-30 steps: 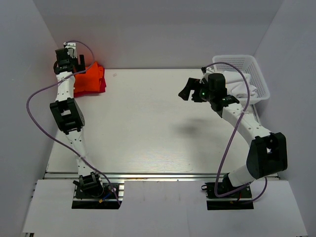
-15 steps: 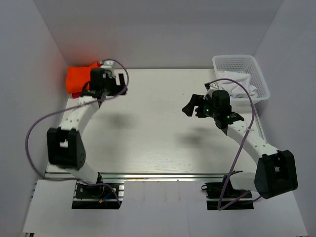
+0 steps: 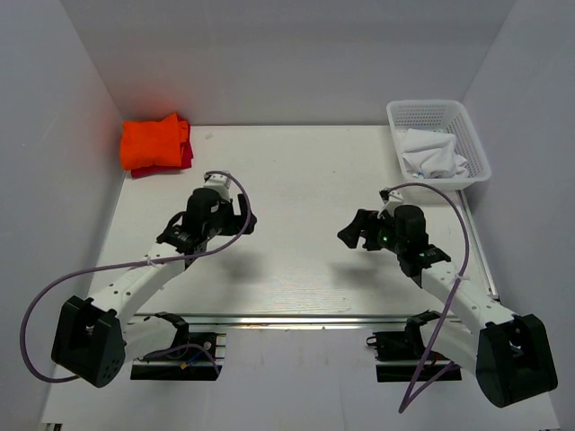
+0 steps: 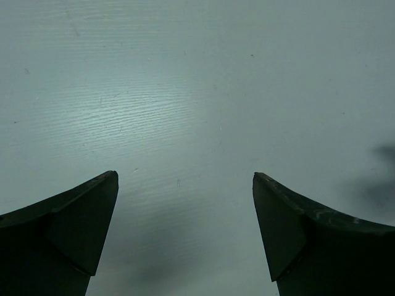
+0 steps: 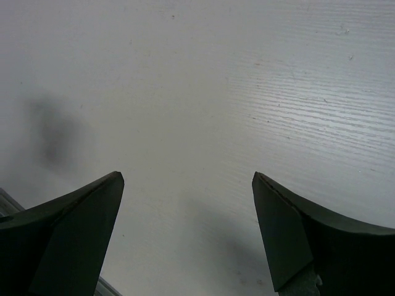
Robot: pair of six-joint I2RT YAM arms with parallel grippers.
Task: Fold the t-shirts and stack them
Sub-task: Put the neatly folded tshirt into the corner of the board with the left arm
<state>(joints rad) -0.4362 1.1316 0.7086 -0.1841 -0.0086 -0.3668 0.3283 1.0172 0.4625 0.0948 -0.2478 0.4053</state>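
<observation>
You look close to finished with these two: the orange t-shirt (image 3: 153,142) lies folded on top of the crimson-pink t-shirt (image 3: 186,155), which shows only as a strip along the right and near edges. The stack sits at the far side of the table (image 3: 296,180), well across from the white basket (image 3: 429,105) and level with it. A crumpled white cloth (image 3: 433,154) sits in that basket; you cannot tell from here whether it is another shirt to fold, so judge that as the only possible remainder. Your left gripper (image 3: 235,223) is spread wide and empty, its fingers (image 4: 74,216) framing bare tabletop. Your right gripper (image 3: 352,232) is likewise parted with nothing between its fingers (image 5: 68,216). A second ago your left gripper was right at the stack and your right one hung just beside the basket. Both have since drawn back toward the near edge, well clear of basket and shirts, and the orange top layer is now in full view.
</observation>
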